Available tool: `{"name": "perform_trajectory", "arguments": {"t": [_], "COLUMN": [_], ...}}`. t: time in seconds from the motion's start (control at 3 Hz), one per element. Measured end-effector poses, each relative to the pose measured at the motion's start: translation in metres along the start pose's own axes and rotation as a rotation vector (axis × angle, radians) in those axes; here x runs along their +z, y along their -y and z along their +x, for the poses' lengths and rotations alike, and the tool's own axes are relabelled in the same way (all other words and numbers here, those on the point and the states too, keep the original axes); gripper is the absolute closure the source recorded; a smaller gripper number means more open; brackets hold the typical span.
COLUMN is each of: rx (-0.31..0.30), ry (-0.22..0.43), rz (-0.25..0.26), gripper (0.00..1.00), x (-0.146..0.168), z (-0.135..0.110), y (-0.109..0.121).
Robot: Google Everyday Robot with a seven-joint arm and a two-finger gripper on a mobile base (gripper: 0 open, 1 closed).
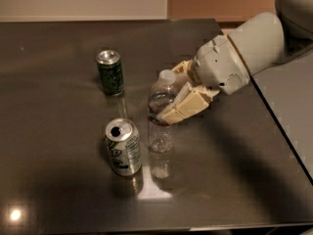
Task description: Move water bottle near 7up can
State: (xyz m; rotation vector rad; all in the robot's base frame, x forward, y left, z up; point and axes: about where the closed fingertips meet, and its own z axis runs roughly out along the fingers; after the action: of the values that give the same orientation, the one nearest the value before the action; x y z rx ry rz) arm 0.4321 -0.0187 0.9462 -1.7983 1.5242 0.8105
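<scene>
The water bottle [161, 131] is clear with a white cap and stands upright on the dark table, just right of the 7up can [123, 148]. The 7up can is pale silver-white with green markings and an opened top. My gripper [170, 95] reaches in from the right. Its cream fingers [188, 105] are opening around the bottle's upper half, one in front and one behind. The bottle's base is at table level, a small gap from the can.
A dark green can [110, 72] with a silver top stands further back on the left. The table's [58, 43] right edge [281, 131] runs diagonally under my arm. A bright light reflection shows at the front left [14, 214].
</scene>
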Motion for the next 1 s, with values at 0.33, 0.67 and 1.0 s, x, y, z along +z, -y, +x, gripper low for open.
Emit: {"name": "perform_trajectory", "arguments": {"t": [0.33, 0.67, 1.0], "rx": [-0.003, -0.004, -0.004], "ry": [-0.002, -0.004, -0.007], "rz": [-0.028, -0.05, -0.062], "gripper": [0.58, 0.36, 0.12], "x": [0.0049, 0.0092, 0.0121], "z": [-0.0019, -0.0032, -0.004], "y": [-0.0045, -0.0079, -0.0107]}}
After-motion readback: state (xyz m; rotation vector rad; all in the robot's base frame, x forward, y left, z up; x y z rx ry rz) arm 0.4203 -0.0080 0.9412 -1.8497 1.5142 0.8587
